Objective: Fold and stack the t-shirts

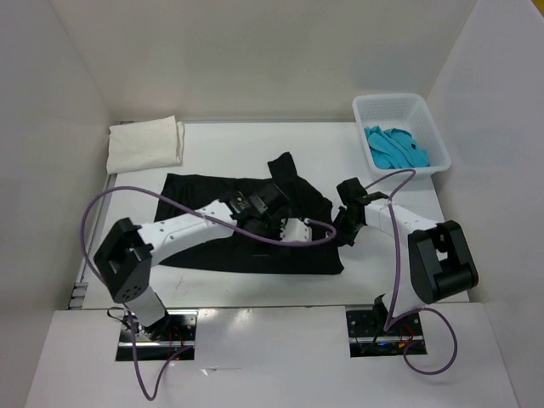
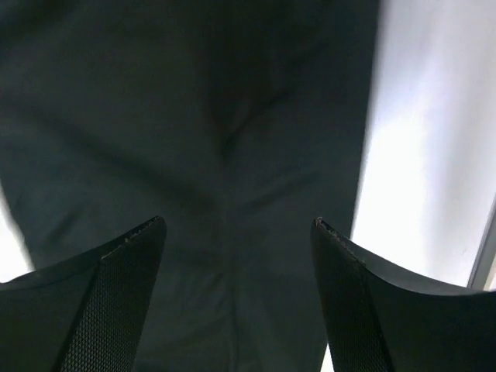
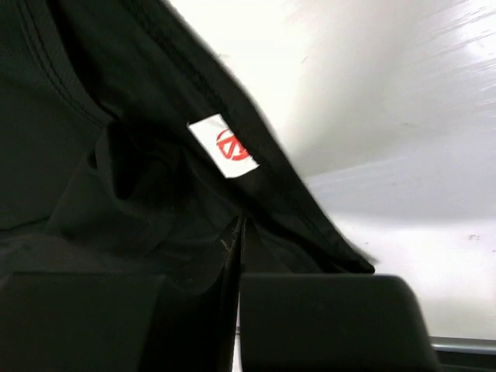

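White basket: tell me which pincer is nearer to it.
Right. The right pincer is at the black t-shirt's right edge, below-left of the basket; the left pincer is over the shirt's middle, farther left.

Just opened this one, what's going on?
Two robot arms are working on a black t-shirt spread mid-table. The left pincer hovers open above it; the right pincer is shut at its right edge, apparently pinching cloth. A cream t-shirt lies folded at the far left; a turquoise t-shirt sits in the basket.
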